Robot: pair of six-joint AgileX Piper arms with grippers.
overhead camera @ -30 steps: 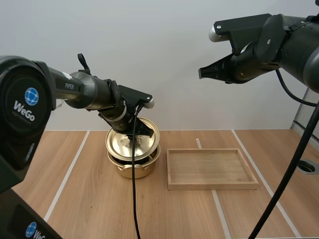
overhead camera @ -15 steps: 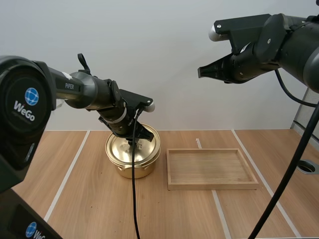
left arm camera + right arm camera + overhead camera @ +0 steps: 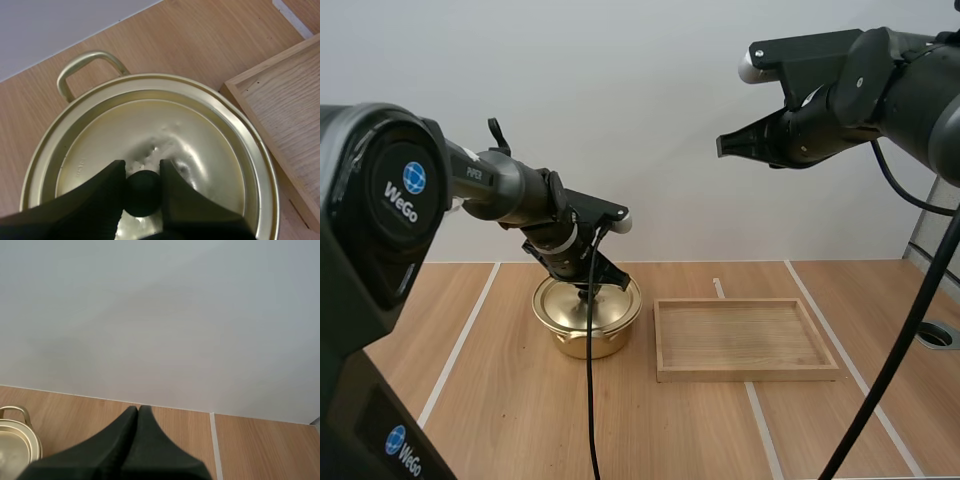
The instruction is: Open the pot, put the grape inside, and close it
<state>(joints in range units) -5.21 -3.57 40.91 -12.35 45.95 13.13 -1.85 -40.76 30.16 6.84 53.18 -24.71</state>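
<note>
Left gripper (image 3: 142, 169) is down on the pot (image 3: 585, 338), fingers clamped on the black knob (image 3: 143, 196) of the lid (image 3: 200, 150). The lid sits flat and centred inside the pot rim. The pot stands on the table (image 3: 500, 400) at 9 o'clock of the wooden tray (image 3: 745, 373), just beside it. Right gripper (image 3: 725, 145) hangs high at 1 o'clock of the pot, well apart, fingers pressed together on nothing.

Step in hand is the lid. It hides the inside, so whether the grape is in cannot be told — opening or closing, either reads.

- **If opening:** hold the pinch, lift straight up, carry the lid toward 3 o'clock.
- **If closing:** part the fingers and rise straight — no sideways drag on the knob.
</note>
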